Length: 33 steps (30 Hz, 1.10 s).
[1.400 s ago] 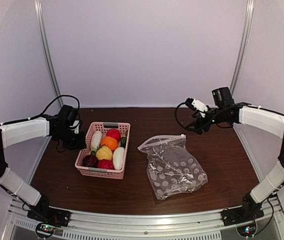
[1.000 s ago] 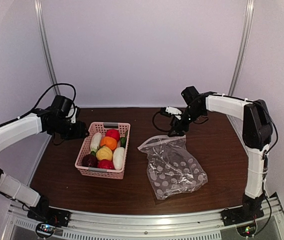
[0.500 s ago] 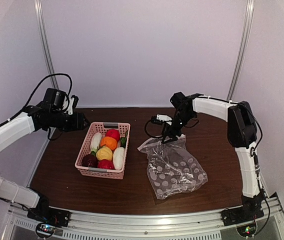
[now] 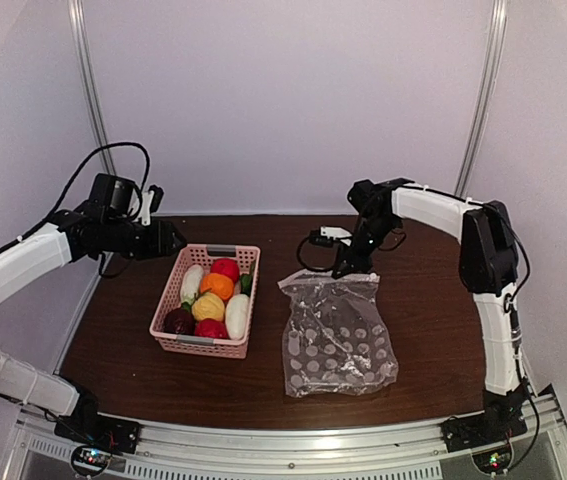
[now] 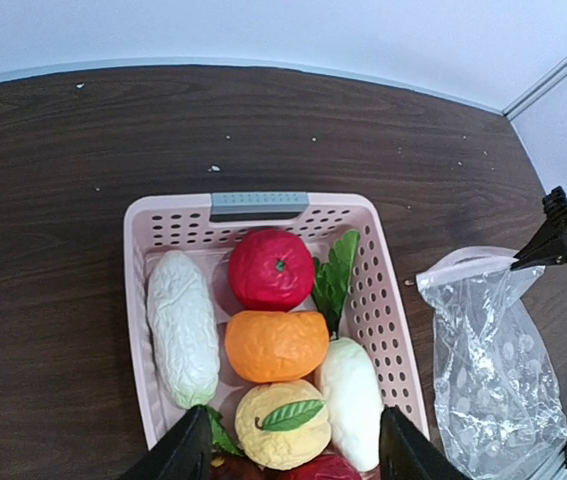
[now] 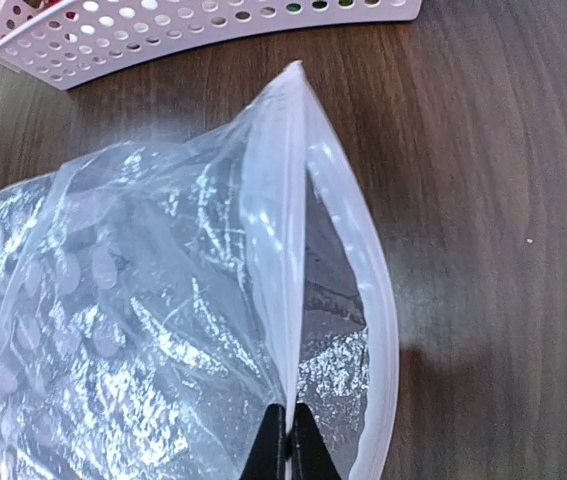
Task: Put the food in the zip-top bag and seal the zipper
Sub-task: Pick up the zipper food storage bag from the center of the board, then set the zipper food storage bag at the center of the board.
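- Food [image 4: 209, 303] heaped in the pink basket [image 5: 388, 310]: red piece [image 5: 271, 268], orange piece [image 5: 276, 345], yellow piece [image 5: 281, 425] with a green leaf, white radish [image 5: 351, 395] with green leaves, pale bumpy vegetable [image 5: 183, 325] along the left wall, dark maroon piece [image 4: 179, 321] at the near end.
- Zip-top bag [image 4: 338, 335] flat on the worktop [image 4: 433, 300], just right of the basket and apart from it, mouth toward the far side.
- Right jaws pinched fully together on one lip of the bag's mouth, right on the zipper [image 6: 268, 260]; other lip bowed away, mouth gaping.
- Left jaws partly apart, gripping nothing, raised near the basket's far left corner; fingertips [image 5: 185, 455] framing the yellow piece in the wrist view.
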Motion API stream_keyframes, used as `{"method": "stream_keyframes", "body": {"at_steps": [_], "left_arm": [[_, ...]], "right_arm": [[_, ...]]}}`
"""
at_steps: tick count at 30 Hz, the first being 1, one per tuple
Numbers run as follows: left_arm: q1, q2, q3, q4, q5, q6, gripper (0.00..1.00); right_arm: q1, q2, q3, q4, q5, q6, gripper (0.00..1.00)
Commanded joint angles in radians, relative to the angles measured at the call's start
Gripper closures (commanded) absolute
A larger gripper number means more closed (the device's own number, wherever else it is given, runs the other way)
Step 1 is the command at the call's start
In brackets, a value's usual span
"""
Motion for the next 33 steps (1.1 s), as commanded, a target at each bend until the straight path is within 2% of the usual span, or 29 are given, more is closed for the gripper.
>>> {"method": "stream_keyframes", "body": {"at_steps": [1, 4, 11, 16, 21, 24, 27, 30, 33], "left_arm": [[-0.041, 0.054, 0.051, 0.100, 0.040, -0.009, 0.42], [-0.078, 0.096, 0.086, 0.119, 0.036, -0.011, 0.42], [-0.134, 0.156, 0.117, 0.196, 0.054, -0.039, 0.43], [-0.184, 0.182, 0.106, 0.269, 0.085, -0.045, 0.43], [-0.192, 0.196, 0.104, 0.266, 0.052, -0.053, 0.44], [-0.192, 0.195, 0.090, 0.266, 0.042, -0.048, 0.44], [-0.192, 0.194, 0.069, 0.267, 0.042, -0.053, 0.44], [-0.192, 0.189, 0.034, 0.286, 0.038, -0.059, 0.44], [-0.192, 0.181, 0.002, 0.304, 0.027, -0.062, 0.44]], "right_arm": [[-0.068, -0.207, 0.020, -0.023, 0.042, 0.036, 1.00], [-0.077, -0.336, -0.005, 0.039, 0.118, 0.087, 1.00], [-0.031, -0.619, -0.154, 0.329, 0.425, 0.207, 1.00], [0.175, -0.756, -0.430, 0.476, 0.684, 0.097, 1.00], [0.390, -0.678, -0.620, 0.466, 0.778, 0.079, 1.00], [0.448, -0.602, -0.598, 0.387, 0.764, 0.127, 0.83], [0.451, -0.603, -0.532, 0.325, 0.698, 0.169, 0.65], [0.451, -0.665, -0.532, 0.351, 0.655, 0.198, 0.56], [0.451, -0.690, -0.557, 0.373, 0.652, 0.218, 0.55]]}}
